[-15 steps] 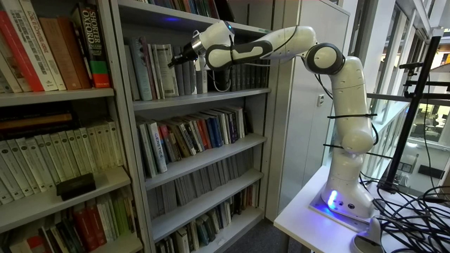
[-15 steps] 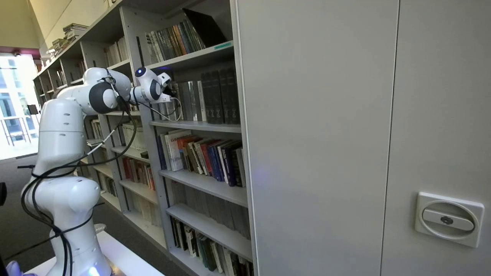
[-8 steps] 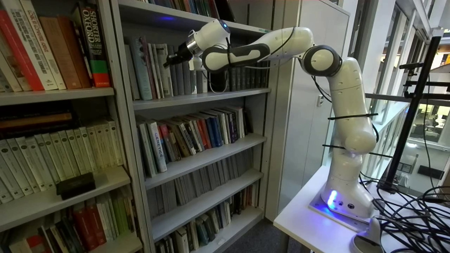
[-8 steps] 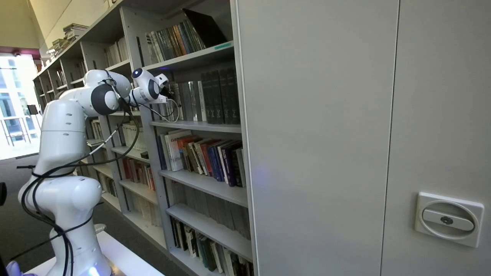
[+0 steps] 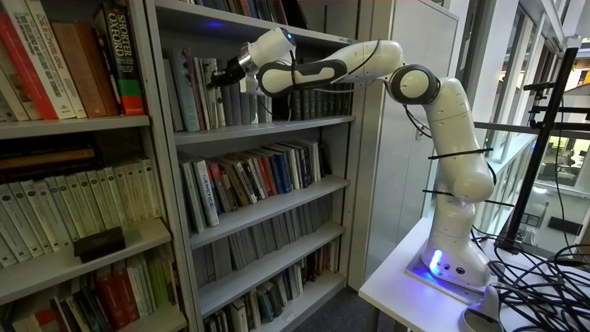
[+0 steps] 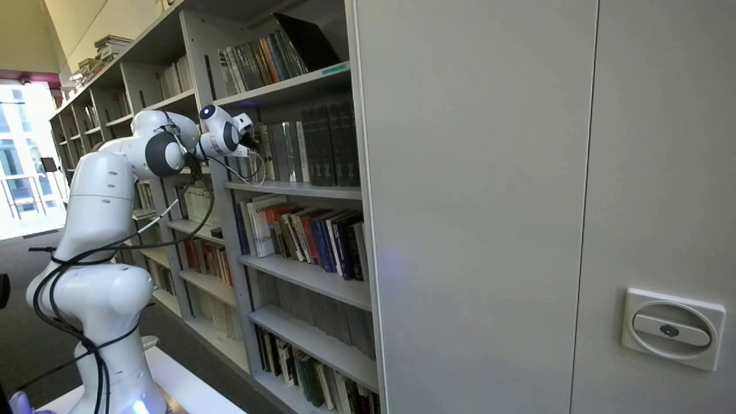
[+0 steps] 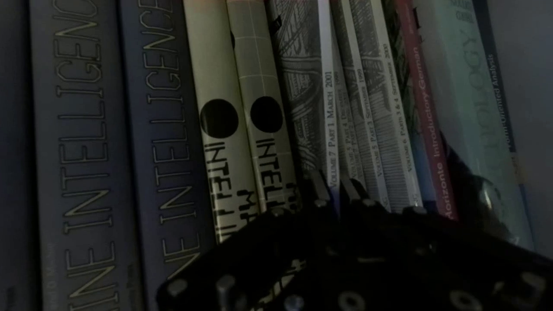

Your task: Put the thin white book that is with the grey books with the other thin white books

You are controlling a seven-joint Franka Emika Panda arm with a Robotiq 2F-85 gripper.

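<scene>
In the wrist view my gripper (image 7: 335,192) is shut on the thin white book (image 7: 328,99), one finger on each side of its spine marked Volume 7. The other thin white books (image 7: 399,129) stand just right of it there, close beside it. The grey books (image 7: 160,108) are at the left, with two pale yellowish books (image 7: 220,82) between. In an exterior view the gripper (image 5: 212,83) is at the upper-middle shelf, in front of the pale patterned cover (image 5: 220,106); the grey books (image 5: 235,108) stand to its right. In an exterior view the gripper (image 6: 250,141) is mostly hidden.
A red-spined book (image 7: 427,112) and a light green book (image 7: 484,112) stand beyond the white books. The shelf board (image 5: 276,127) runs below and another shelf (image 5: 221,17) lies above the hand. Dark volumes (image 6: 328,144) stand at the shelf's far end.
In an exterior view the gripper has moved left and farther into the shelf. Less of the pale patterned cover shows now than before. The arm has reached forward; the gripper stays about level.
</scene>
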